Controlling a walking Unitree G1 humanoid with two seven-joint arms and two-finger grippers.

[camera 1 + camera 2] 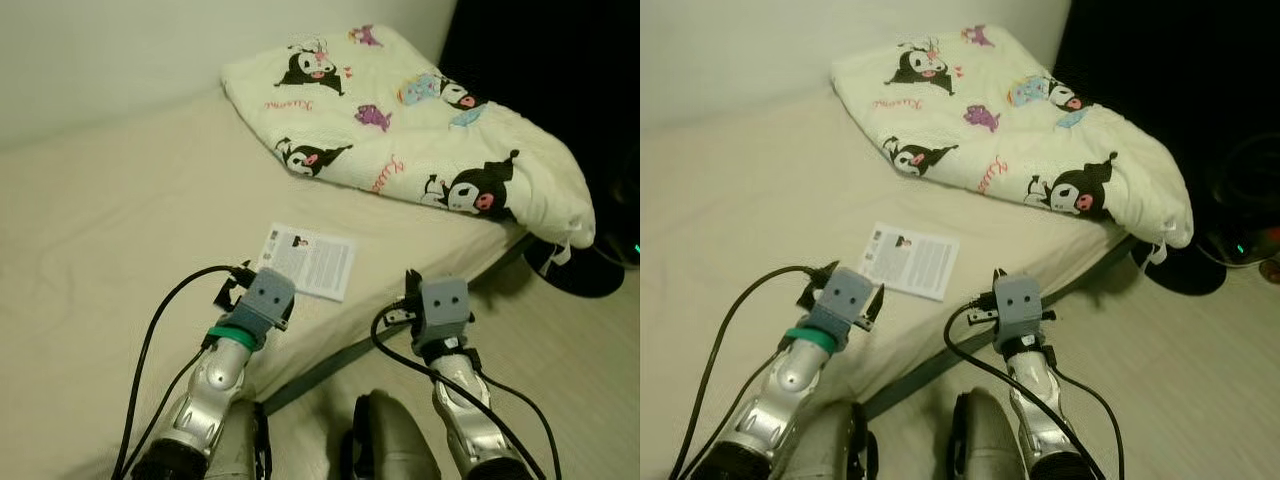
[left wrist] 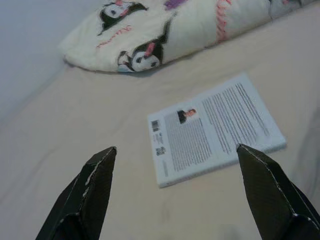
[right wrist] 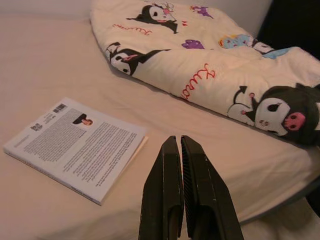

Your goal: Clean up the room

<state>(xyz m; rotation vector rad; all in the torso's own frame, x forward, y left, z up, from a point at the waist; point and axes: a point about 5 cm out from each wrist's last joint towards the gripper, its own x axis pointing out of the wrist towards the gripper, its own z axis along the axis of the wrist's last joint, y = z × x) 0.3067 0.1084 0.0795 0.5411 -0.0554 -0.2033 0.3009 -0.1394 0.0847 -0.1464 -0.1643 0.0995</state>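
Your left gripper [image 2: 175,192] hovers low over the bed [image 1: 110,230], fingers [image 2: 87,195] spread wide apart, nothing between them. They point at the book [image 2: 212,130], which sits just past the fingertips, not touching.

The book lies flat on the cream sheet near the bed's front edge, back cover up: printed text block, small portrait photo, barcode in one corner. From the head views the book [image 1: 312,260] is just ahead of your left wrist, between both arms but closer to the left one.

Your right gripper [image 3: 185,195] has its fingers [image 3: 162,195] pressed together, holding nothing. It's at the bed edge, aimed over the sheet; the book [image 3: 77,145] is off to one side of it, clearly apart.

Folded blanket [image 1: 400,120] at the far side of the bed by the wall: cream, cartoon character prints, pink script lettering. Its near corner overhangs the bed's corner. Blanket and book are well apart.

Bed frame edge [image 1: 330,365] shows dark under the mattress. Light floor [image 1: 570,350] to the right, with a dark round object [image 1: 575,268] on it beside the bed corner; can't tell what it is. Your robot's legs are at the bottom of the head views.
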